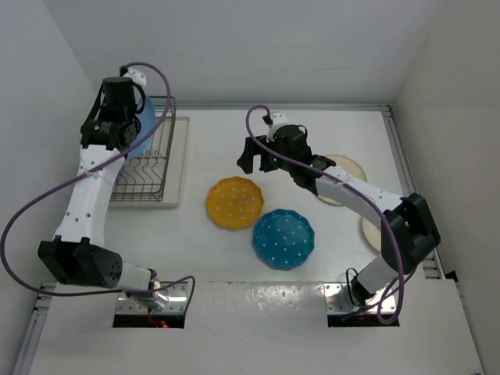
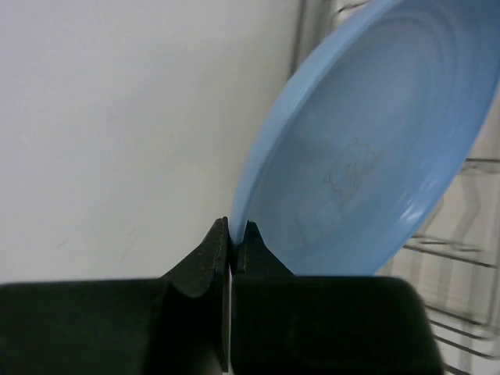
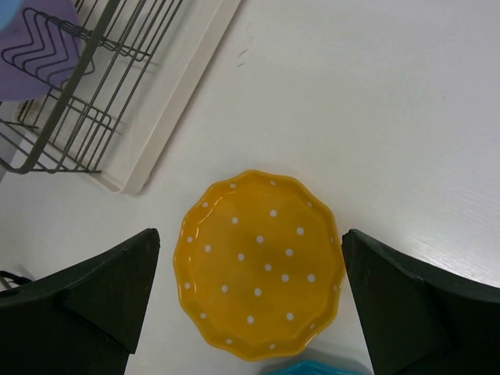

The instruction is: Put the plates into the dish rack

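Plates are counted as six: one light blue plate (image 2: 367, 156), one lavender plate (image 3: 27, 58), one dotted yellow plate (image 1: 234, 203), one dotted teal plate (image 1: 283, 238) and, as far as can be told, two cream plates (image 1: 349, 168). One dish rack (image 1: 148, 168) is seen, set on one cream tray (image 1: 178, 156) at the left of the bench (image 1: 219, 133).

The light blue plate is held on edge over the far end of the rack, its rim clenched by the left tool (image 2: 232, 234). The right tool (image 3: 250, 234) is released, its fingers spread wide above the yellow plate with nothing between them. The yellow and teal plates lie flat mid-bench, close together; whether they touch cannot be told.

Both cream plates are partly covered by the right arm. The lavender plate is shown best in the right wrist view, cut off at the corner behind the rack wires. The pinch on the rim is shown only in the left wrist view.
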Controlling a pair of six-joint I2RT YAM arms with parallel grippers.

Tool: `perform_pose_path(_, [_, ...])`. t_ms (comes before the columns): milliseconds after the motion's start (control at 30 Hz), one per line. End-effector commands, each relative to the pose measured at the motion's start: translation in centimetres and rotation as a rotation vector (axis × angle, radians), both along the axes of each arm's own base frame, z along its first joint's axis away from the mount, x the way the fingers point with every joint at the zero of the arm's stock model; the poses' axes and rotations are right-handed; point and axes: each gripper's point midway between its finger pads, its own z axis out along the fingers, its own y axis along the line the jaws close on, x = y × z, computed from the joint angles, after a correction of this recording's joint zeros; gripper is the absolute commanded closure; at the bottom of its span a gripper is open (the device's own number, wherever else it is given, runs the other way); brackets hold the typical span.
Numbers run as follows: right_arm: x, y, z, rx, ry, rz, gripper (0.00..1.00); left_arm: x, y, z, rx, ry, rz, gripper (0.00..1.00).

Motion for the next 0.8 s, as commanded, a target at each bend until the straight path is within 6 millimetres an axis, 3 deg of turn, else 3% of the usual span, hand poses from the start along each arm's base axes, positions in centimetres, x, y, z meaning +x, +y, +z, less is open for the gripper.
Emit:
perform_pose_path(0, [1.5,0.0,3.8,0.019,-0.081,-0.018,0.0,-1.5,4.9,-0.8,0.225,0.022,0.255,1.0])
perform_pose_path(33, [1.8,0.3,3.8,0.019,-0.078,-0.017,0.0,-1.9,5.4,-2.3,0.258,0.054,0.289,1.0])
perform_pose_path(100, [2.0,0.7,4.2,0.033,-0.073,-0.012,0.0,-2.0,6.2,-2.1,0.292,0.027,0.339,1.0])
perform_pose_path(267, [2.1,1.0,3.8,0.037,-0.034,-0.015,0.0,-1.5,6.8,-4.0,0.308,0.045,0.376,1.0])
perform_pose_path(467, [2.1,1.0,3.7,0.028,-0.024,-0.023,0.0,-1.6,7.2,-4.1,0.335,0.028,0.404,1.0])
perform_pose_path(667, [2.9,1.2,3.6,0.018,-0.016,-0.026,0.0,-1.3,6.9,-1.1,0.316,-0.039,0.384,1.0])
perform_pose_path(767, [3.0,1.4,3.6,0.018,-0.014,-0.02,0.0,-1.3,7.3,-2.0,0.331,-0.022,0.387,1.0])
